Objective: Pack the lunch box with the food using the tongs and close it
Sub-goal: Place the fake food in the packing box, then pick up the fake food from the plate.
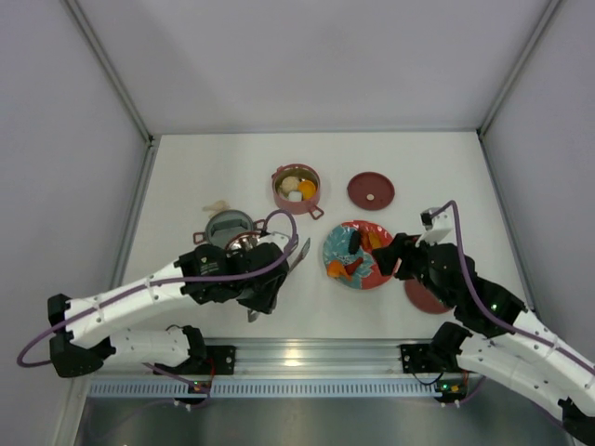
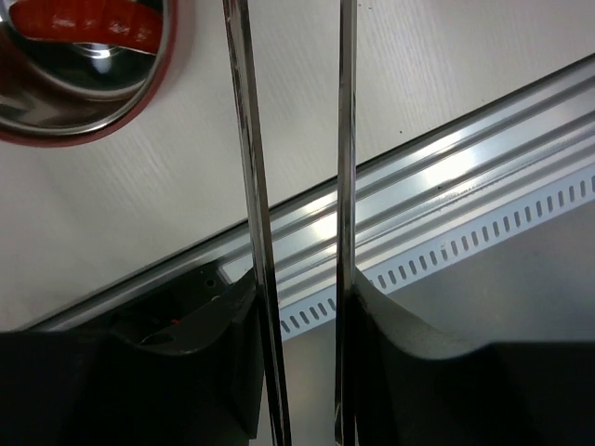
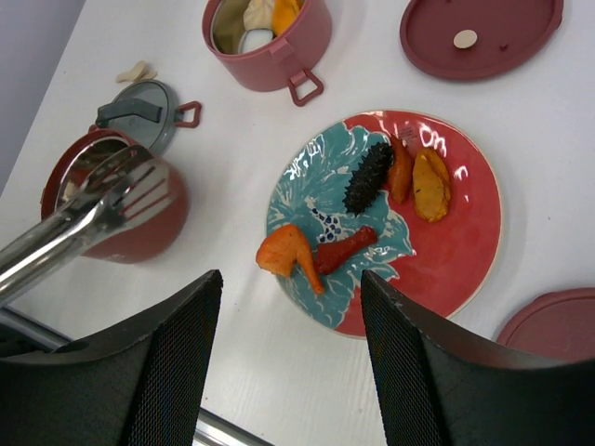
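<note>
From above, the left gripper [image 1: 267,283] is clamped round the tongs [image 1: 298,254], which lie slantwise with their head close to the near pot [image 1: 244,243]. The grey dish [image 1: 229,226] sits just behind that pot; the far pot [image 1: 297,186] stands further back with white and orange food in it; a lid [image 1: 371,190] lies to its right. The right gripper [image 1: 395,255] hangs with jaws spread at the right edge of the red plate [image 1: 346,243]; a second lid [image 1: 423,297] lies partly under that arm.

In the left wrist view, the tongs [image 2: 253,186] run upward as two thin arms, each pressed by one of the fingers [image 2: 218,362], with a gap between the arms. The near pot [image 2: 139,93] shows at upper left with a red sausage [image 2: 84,20] inside; the rail [image 2: 446,214] crosses behind.

In the right wrist view, the fingers [image 3: 158,372] stand wide apart, holding nothing, above the red plate [image 3: 465,251]. On the plate lie a carrot [image 3: 288,253], a red piece [image 3: 346,249], a dark piece [image 3: 369,177] and orange pieces [image 3: 430,184]. The tongs [image 3: 112,190] show in front of the near pot [image 3: 139,232]; the far pot [image 3: 279,51] stands beyond.
</note>
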`<state>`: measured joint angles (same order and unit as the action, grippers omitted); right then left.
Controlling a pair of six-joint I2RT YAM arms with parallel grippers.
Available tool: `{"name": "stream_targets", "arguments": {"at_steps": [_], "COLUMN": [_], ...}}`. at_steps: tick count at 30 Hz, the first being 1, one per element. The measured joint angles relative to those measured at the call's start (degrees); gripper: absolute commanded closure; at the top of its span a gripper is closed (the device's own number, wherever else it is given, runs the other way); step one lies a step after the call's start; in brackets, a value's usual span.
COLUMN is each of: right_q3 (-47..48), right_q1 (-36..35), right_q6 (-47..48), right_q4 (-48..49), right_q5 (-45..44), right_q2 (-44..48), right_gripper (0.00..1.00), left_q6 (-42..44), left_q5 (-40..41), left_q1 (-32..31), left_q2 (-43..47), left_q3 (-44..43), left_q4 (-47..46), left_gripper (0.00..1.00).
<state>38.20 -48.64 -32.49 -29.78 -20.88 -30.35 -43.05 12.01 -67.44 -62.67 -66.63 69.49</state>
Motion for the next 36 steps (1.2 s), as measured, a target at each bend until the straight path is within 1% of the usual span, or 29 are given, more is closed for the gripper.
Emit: {"name": "stream_targets", "arguments": {"at_steps": [9, 17, 23, 36], "right_q3": [0.0, 0.0, 0.0, 0.0], "right_q1": [0.0, 0.0, 0.0, 0.0], "right_q6": [-0.2, -0.4, -0.4, -0.6], "right_q4": [-0.5, -1.2, -1.4, -1.8], "right_q5": [-1.1, -1.6, -1.7, -1.9], "right_q2": [1.4, 1.9, 2.4, 3.2], "right_gripper": [0.39, 0.39, 0.39, 0.39], "left_q6": [2.8, 4.3, 5.3, 5.6], "left_q5": [-3.7, -4.3, -4.7, -5.8], "left_q1": [-3.4, -3.7, -3.8, -3.8], "left_q2": [-7.0, -11.2, -14.8, -16.4], "left_q3": [0.0, 0.0, 0.3, 2.2], "left_q4": [-6.6, -10.6, -12.9, -14.0], "left_gripper": [0.57, 0.53, 0.53, 0.53]}}
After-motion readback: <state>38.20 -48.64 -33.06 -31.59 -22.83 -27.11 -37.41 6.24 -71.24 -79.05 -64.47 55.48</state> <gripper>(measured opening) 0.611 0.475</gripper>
